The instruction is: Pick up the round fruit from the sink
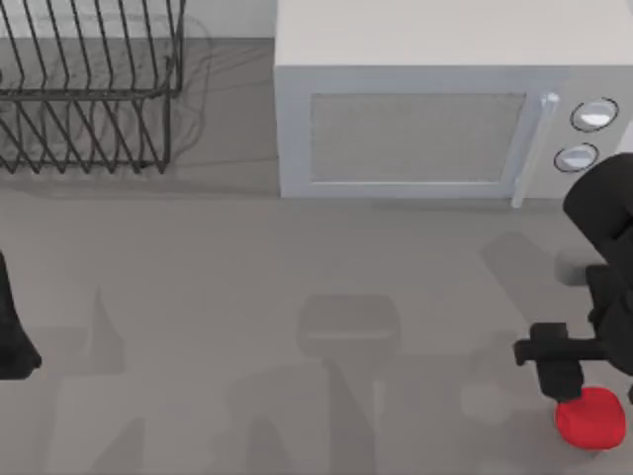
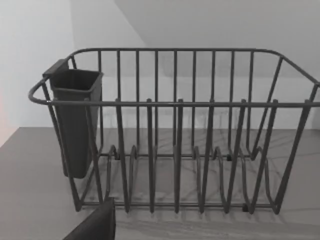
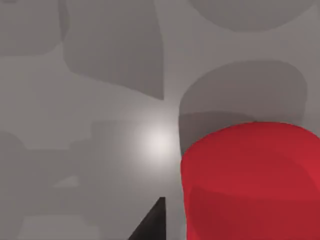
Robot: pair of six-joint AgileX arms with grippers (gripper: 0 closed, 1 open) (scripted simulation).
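Observation:
The round fruit (image 1: pixel 591 418) is a smooth bright-red lump on the grey surface at the front right of the table. My right gripper (image 1: pixel 562 384) hangs right over its far-left edge, black against the grey, touching or nearly touching it. In the right wrist view the fruit (image 3: pixel 250 180) looms large and very close, with its shadow on the surface behind it. The sink is out of view. My left arm (image 1: pixel 12 336) stays parked at the table's left edge.
A white microwave (image 1: pixel 415 129) with two knobs (image 1: pixel 593 115) stands at the back, just beyond the right arm. A dark wire dish rack (image 1: pixel 89 89) sits at the back left, and its utensil cup (image 2: pixel 75 120) faces the left wrist camera.

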